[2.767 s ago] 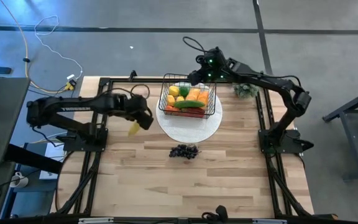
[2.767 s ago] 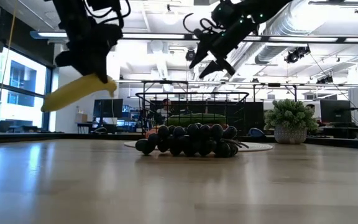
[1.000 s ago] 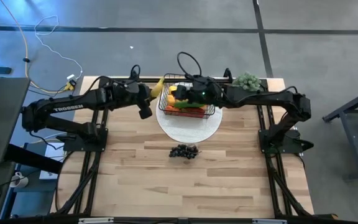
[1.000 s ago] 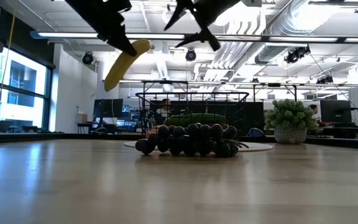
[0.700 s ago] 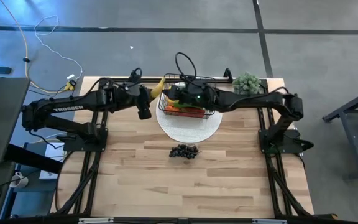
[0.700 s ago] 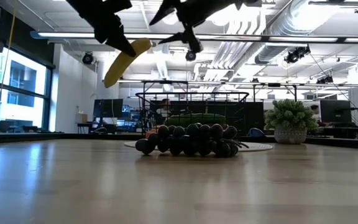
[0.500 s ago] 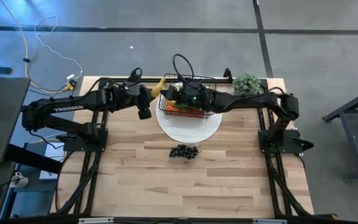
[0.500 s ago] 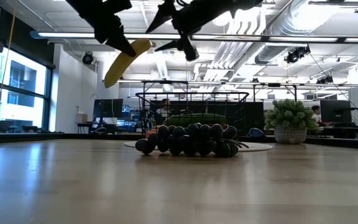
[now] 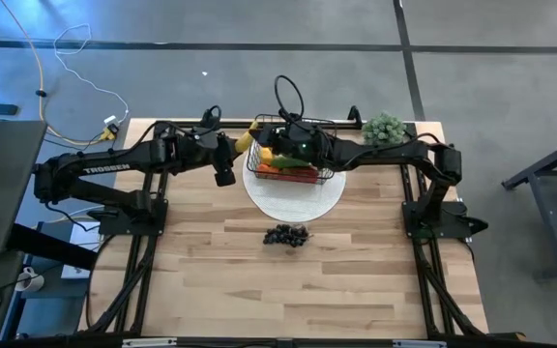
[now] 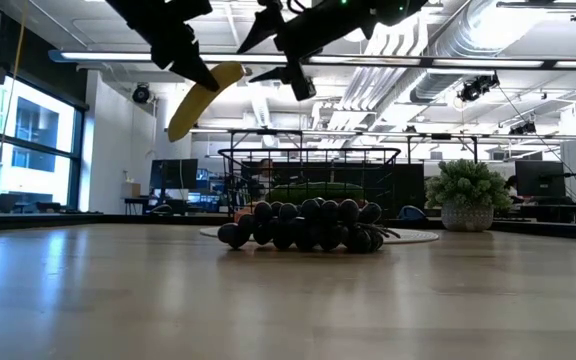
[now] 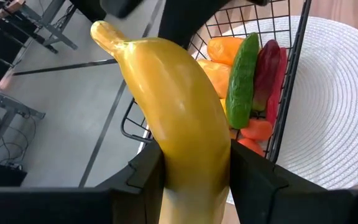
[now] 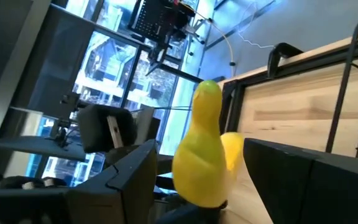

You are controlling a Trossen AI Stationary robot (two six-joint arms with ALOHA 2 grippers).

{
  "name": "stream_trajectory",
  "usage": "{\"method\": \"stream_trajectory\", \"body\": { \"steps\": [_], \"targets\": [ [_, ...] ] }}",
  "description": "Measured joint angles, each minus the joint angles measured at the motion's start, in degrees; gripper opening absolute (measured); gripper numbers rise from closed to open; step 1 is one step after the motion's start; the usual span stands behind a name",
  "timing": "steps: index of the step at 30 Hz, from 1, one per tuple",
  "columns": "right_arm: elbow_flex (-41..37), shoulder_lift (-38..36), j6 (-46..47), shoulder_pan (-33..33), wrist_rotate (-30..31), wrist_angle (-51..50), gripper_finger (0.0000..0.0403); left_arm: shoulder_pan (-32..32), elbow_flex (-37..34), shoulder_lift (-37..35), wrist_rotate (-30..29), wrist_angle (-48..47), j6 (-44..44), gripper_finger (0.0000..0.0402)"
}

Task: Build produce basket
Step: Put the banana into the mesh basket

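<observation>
The yellow banana [image 9: 247, 136] is up in the air at the left side of the black wire basket [image 9: 325, 155], held by my left gripper [image 11: 188, 177]. The basket stands on the round white plate [image 9: 295, 193] and holds a green cucumber [image 11: 242, 71], a red chili [image 11: 271, 68] and oranges [image 11: 216, 74]. My right gripper [image 12: 197, 186] is open above the basket's left edge, with its fingers on either side of the banana's free end [image 12: 205, 143]; whether they touch it, I cannot tell. The dark purple grapes [image 9: 286, 235] lie on the table near the plate. My left gripper holds the banana by its thick lower part [image 11: 194, 155], pinched between the two fingers [image 11: 146, 177], which lie across it. It comes from the table's left side. The banana is lifted clear and sticks out past the fingers, with its stem tip [image 11: 103, 31] foremost.
A green bushy plant [image 9: 385, 127] stands at the table's far right corner. The near half of the wooden table [image 9: 288, 290] has free room. Both arms meet above the basket's left edge, close to each other.
My right gripper has moved toward the table's left, across the basket, until its open fingers stand around the banana's free end. My left gripper has moved up and toward the basket with the banana held up.
</observation>
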Motion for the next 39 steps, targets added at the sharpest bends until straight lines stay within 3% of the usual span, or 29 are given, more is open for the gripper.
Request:
{"method": "stream_trajectory", "body": {
  "steps": [4,12,20,29,33,39],
  "targets": [
    [0.0,0.0,0.0,0.0,0.0,0.5,0.0220,0.0,0.0,0.0,2.5,0.1,-0.1,0.0133],
    [0.0,0.0,0.3,0.4,-0.2,-0.1,0.0220,-1.2,0.0,1.9,1.7,2.4,0.1,0.0133],
    [0.0,0.0,1.0,0.4,-1.2,-3.5,0.0220,-3.3,0.0,5.3,-5.6,4.4,3.0,0.0133],
    [0.0,0.0,1.1,0.4,-2.1,-4.8,0.0217,-2.9,0.0,5.4,-6.8,8.1,4.8,0.0133],
    [0.0,0.0,1.0,-0.1,-2.0,-4.8,0.0185,-2.9,0.0,5.7,-6.7,9.2,5.5,0.0133],
    [0.0,0.0,-0.4,-0.4,-1.8,-5.2,0.0099,-2.8,0.0,6.7,-7.2,9.5,6.6,0.0134]
  ]
}}
